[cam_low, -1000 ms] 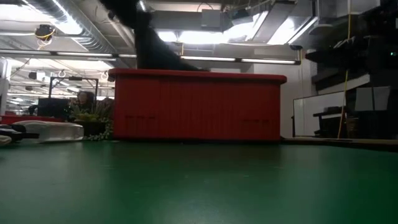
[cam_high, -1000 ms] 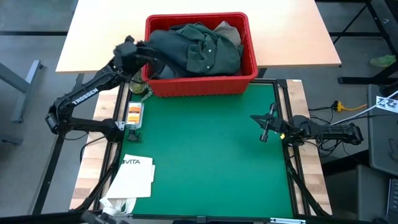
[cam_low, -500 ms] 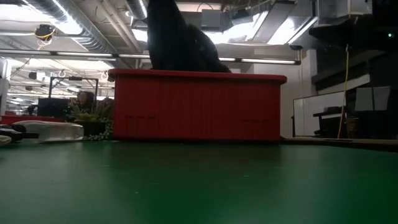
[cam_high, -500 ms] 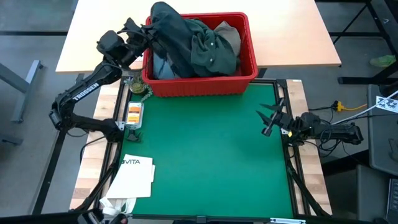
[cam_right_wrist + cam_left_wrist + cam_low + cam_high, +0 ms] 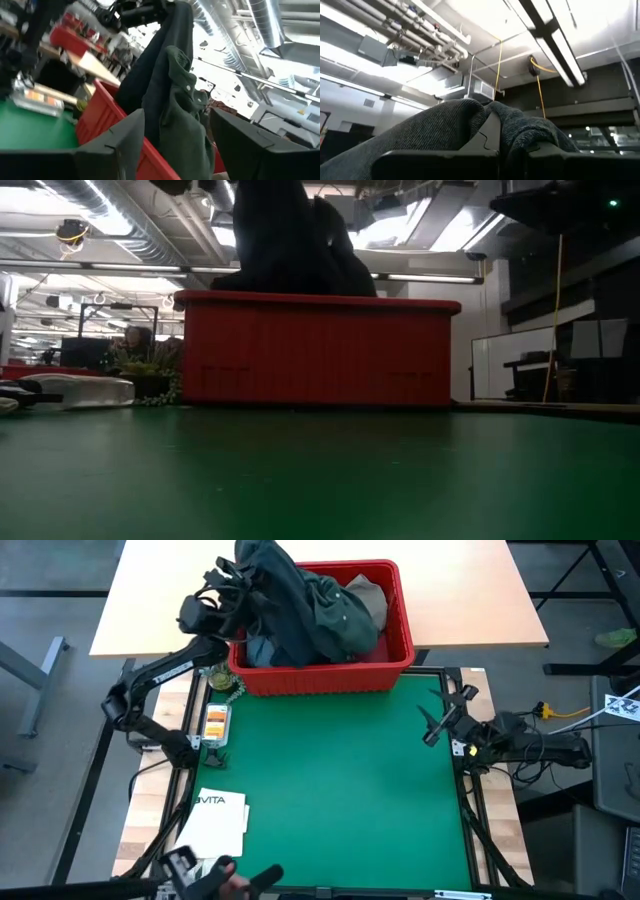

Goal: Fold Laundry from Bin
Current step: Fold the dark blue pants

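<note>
bin (image 5: 325, 670) sitting at green mat's (image 5: 330, 780) far edge, holding dark green shirt (image 5: 330, 610) and khaki garment (image 5: 368, 592) | left hand (image 5: 232, 585) clamping dark trousers (image 5: 262, 570), now hanging higher above bin's left end than before | right hand (image 5: 445, 712) spread wide, lifted over mat's right edge

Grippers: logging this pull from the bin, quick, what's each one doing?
Left gripper: closed on the dark garment, lifting it above the bin.
Right gripper: open, holding nothing, over the mat's right edge.
</note>
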Tool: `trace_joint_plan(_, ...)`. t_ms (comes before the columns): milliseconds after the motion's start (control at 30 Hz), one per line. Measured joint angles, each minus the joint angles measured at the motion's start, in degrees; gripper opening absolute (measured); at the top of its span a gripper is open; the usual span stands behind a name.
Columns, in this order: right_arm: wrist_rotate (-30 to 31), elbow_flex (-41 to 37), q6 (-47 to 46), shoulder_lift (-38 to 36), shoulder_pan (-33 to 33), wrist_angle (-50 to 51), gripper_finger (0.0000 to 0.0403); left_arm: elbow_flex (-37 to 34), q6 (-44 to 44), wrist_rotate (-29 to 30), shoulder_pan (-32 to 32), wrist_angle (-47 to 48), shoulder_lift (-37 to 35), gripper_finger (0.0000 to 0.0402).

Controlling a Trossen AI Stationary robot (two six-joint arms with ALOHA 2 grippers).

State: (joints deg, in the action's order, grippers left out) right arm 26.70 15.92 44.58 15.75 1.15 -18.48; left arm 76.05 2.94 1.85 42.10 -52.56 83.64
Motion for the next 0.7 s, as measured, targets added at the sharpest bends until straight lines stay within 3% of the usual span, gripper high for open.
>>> trace_joint_plan(167, 4.71, 6.74, 4.03, 11.38, 0.60, 0.12, 0.0225, 0.04, 2.39, -0.28, 0.92, 0.22, 2.33, 0.0000)
trace_joint_plan(333, 3.98, 14.83, 4.98, 24.55, 6.30, 1.02, 0.0225, 0.04, 3.17, -2.81, 1.51, 0.53, 2.64, 0.0000)
trace_joint_plan(700, -15.00, 32.81, 2.61, 54.42, 19.65, 8.13, 0.0225, 0.04, 3.15, -4.81, 1.49, 3.43, 2.66, 0.0000)
